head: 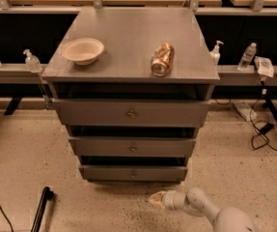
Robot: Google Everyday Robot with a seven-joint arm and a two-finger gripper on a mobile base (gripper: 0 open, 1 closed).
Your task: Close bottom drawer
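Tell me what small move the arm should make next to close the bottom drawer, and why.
Probably bring the tool forward onto the middle of the bottom drawer and push. The tool hangs low in front of it, not touching, and a dark gap shows above its front panel.

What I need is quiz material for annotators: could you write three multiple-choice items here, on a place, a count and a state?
1. Where is the pale gripper? A) inside a drawer B) low, before the slim grey bottom drawer, apart from it C) raised overhead
2. How many drawer fronts has the grey cabinet? A) two B) three C) five
3. The copper-coloured can beside the cream round bowl is: A) upright B) on its side C) crushed flat
Answers: B, it hangs near the floor; B, three stacked fronts; B, its end faces the camera.
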